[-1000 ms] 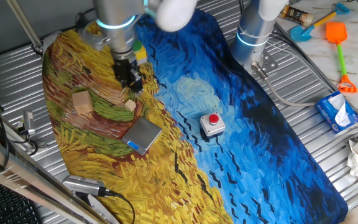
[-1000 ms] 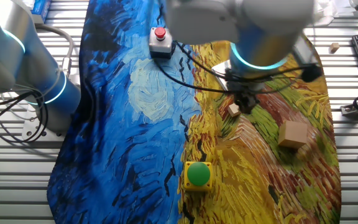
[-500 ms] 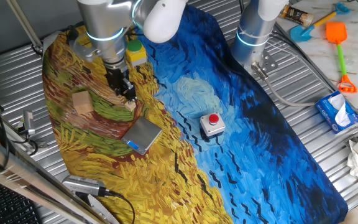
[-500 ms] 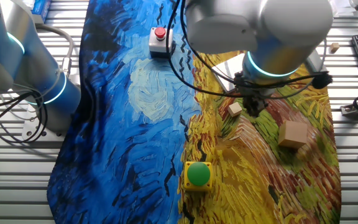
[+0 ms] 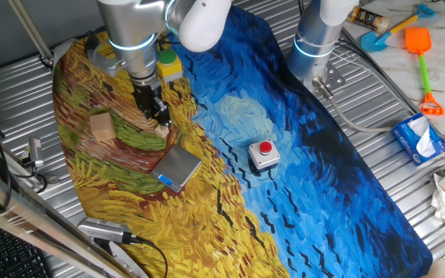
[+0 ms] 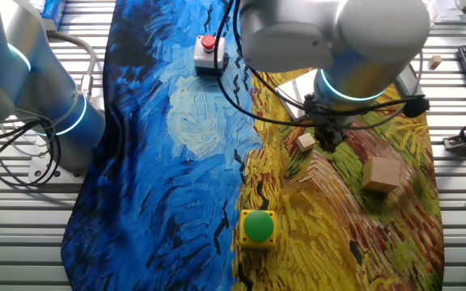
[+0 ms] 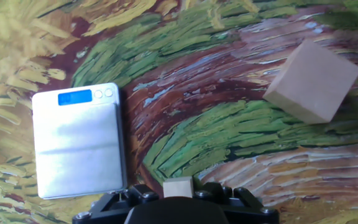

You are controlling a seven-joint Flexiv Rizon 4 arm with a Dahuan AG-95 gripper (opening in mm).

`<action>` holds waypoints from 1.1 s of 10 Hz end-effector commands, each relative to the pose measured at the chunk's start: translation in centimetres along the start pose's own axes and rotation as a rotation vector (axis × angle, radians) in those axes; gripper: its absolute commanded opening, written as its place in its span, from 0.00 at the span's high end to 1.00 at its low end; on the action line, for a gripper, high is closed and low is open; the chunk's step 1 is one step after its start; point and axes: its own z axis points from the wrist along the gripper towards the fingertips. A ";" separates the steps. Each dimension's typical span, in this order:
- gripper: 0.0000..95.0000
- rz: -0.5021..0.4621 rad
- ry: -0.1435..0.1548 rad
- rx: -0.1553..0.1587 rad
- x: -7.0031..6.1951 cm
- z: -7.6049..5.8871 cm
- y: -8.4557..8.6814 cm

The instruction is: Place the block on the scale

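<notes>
The block [image 7: 178, 186] sits between the claw's [image 7: 178, 198] jaws — on the cloth.

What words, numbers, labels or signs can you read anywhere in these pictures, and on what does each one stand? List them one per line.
No text can be read in any view.
scale: its blue display strip shows no legible digits.
blue tissue pack: print too small and blurred to read.
bottle at the top edge: label too small to read.
red button box, green button box, block, larger wooden block: no lettering visible.
</notes>
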 end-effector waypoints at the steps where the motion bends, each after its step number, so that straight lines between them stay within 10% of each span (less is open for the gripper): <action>1: 0.40 0.007 0.001 0.003 0.1 -0.2 0.0; 2: 0.60 0.021 0.003 0.008 0.1 -0.2 0.0; 7: 0.60 0.004 -0.043 0.022 0.1 -0.2 0.0; 11: 0.60 0.051 -0.023 0.030 0.1 -0.2 0.0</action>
